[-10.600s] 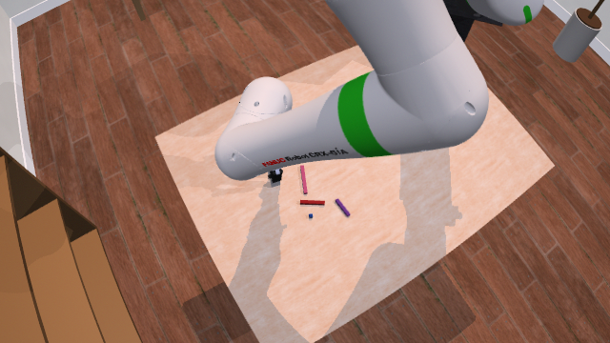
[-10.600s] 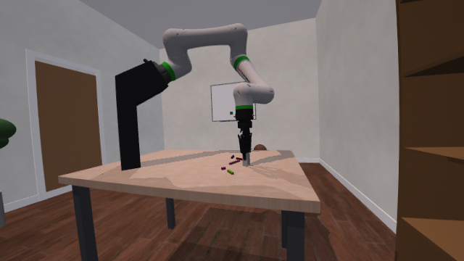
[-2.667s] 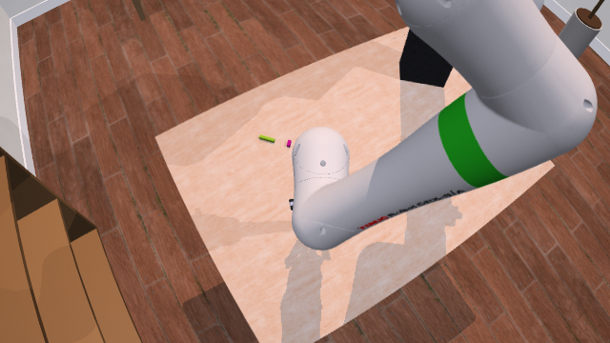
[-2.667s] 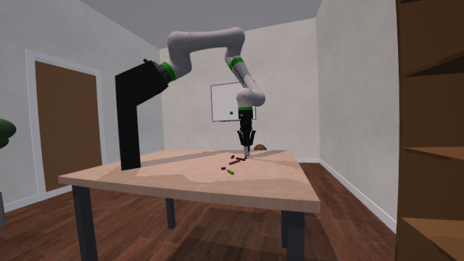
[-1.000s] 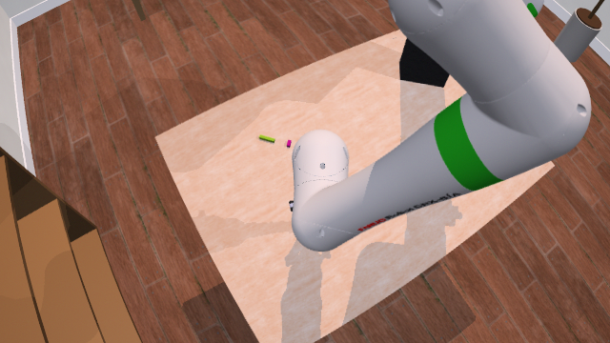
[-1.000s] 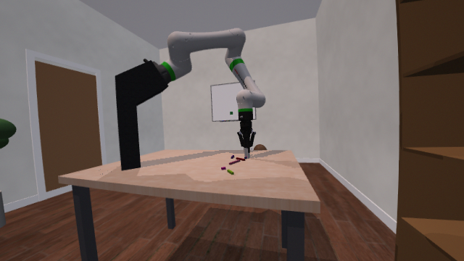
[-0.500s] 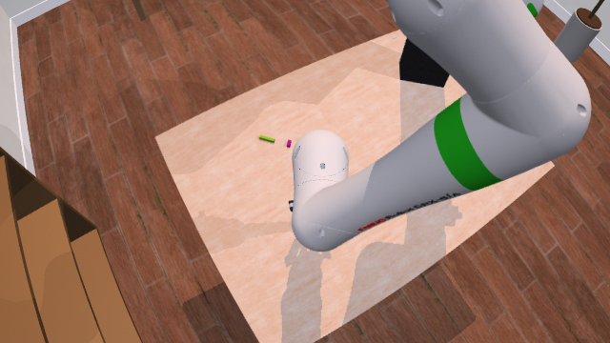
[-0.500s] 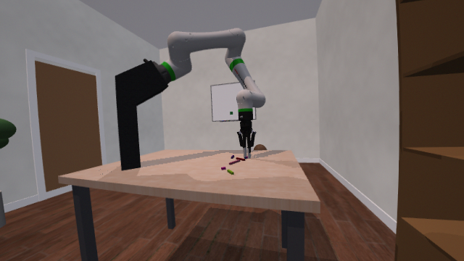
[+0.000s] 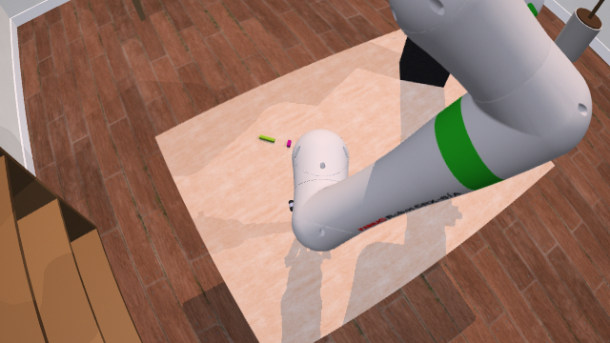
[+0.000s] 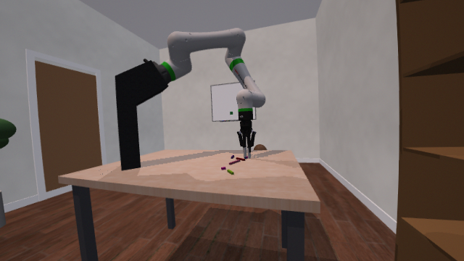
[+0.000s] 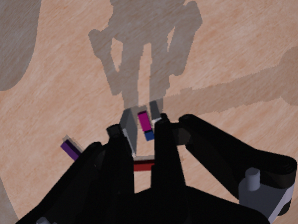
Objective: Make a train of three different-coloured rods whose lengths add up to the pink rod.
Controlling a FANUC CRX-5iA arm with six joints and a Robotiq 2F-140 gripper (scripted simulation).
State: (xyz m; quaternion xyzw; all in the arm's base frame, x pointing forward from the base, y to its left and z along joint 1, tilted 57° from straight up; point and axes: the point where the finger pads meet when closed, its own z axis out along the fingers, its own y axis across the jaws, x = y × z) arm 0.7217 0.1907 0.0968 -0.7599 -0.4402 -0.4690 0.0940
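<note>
In the wrist view my gripper (image 11: pixel 143 116) points down at the table with its fingers a little apart. Between the fingertips lies a short magenta-pink rod (image 11: pixel 144 120). A blue piece (image 11: pixel 149 135) touches its near end. The fingers do not press on the rod. A red rod (image 11: pixel 143 167) shows under the palm and a purple rod (image 11: pixel 69 148) lies to the left. In the exterior view the gripper (image 10: pixel 247 156) stands at the table top beside the red rod (image 10: pixel 240 159).
A lime rod (image 9: pixel 267 138) and a magenta rod (image 9: pixel 289 143) lie apart from the gripper; they also show in the exterior view, the lime rod (image 10: pixel 230 172) and the magenta rod (image 10: pixel 223 168). A dark pink rod (image 10: pixel 235 162) lies near the red one. The black arm base (image 10: pixel 128 116) stands at the table's left.
</note>
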